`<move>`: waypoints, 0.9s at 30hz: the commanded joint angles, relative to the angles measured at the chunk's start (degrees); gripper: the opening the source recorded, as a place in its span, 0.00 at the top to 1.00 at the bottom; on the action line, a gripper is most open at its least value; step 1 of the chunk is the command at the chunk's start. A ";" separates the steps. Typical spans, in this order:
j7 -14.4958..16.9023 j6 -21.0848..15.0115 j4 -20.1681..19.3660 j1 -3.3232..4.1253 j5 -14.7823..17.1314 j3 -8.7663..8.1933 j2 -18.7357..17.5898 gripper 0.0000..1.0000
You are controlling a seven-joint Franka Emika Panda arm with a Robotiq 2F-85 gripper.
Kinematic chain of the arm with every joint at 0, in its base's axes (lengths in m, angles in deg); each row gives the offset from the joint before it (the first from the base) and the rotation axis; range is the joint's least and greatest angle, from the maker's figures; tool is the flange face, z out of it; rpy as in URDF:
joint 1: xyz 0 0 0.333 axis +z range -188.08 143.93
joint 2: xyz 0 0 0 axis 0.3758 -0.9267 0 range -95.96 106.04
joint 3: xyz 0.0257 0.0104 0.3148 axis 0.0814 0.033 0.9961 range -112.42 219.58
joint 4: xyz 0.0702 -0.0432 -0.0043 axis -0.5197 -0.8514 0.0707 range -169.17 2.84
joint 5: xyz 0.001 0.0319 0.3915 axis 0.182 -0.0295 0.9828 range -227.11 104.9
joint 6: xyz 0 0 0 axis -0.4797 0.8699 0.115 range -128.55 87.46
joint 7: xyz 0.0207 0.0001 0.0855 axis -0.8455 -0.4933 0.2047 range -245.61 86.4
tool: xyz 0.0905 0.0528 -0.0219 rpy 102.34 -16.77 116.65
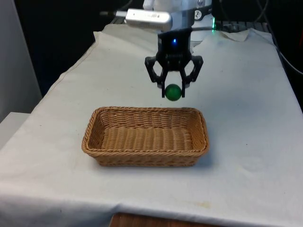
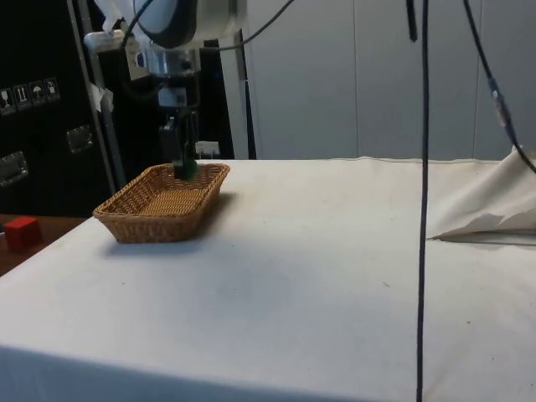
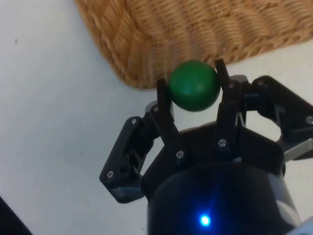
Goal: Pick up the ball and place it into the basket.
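A green ball [image 1: 173, 92] hangs in the air, with my gripper [image 1: 173, 91] shut on it. The two black fingers press on its sides, as the wrist view shows around the ball [image 3: 194, 85]. Below it lies an oblong wicker basket [image 1: 97, 124], nothing inside it. The ball is above the basket's far rim, towards the front view's right. In the wrist view the ball overlaps a corner of the basket [image 3: 146, 34] and the white cloth beside it. From the side, the gripper [image 2: 185, 165] with the ball [image 2: 190, 170] hovers just over the basket [image 2: 126, 222] at its far edge.
White cloth covers the table [image 1: 246, 118], with wide free space around the basket. A red block [image 2: 21, 232] sits off the table on a brown surface in the side view. A black cable [image 2: 421, 201] hangs down in front of the side camera.
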 commanded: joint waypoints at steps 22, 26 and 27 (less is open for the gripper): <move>6.47 -0.52 9.63 -1.83 8.71 -1.72 -11.63 0.99; 6.65 -0.52 9.63 -1.66 8.71 -1.95 -11.75 0.99; 6.65 -0.52 9.63 -1.60 8.65 -2.01 -11.80 0.99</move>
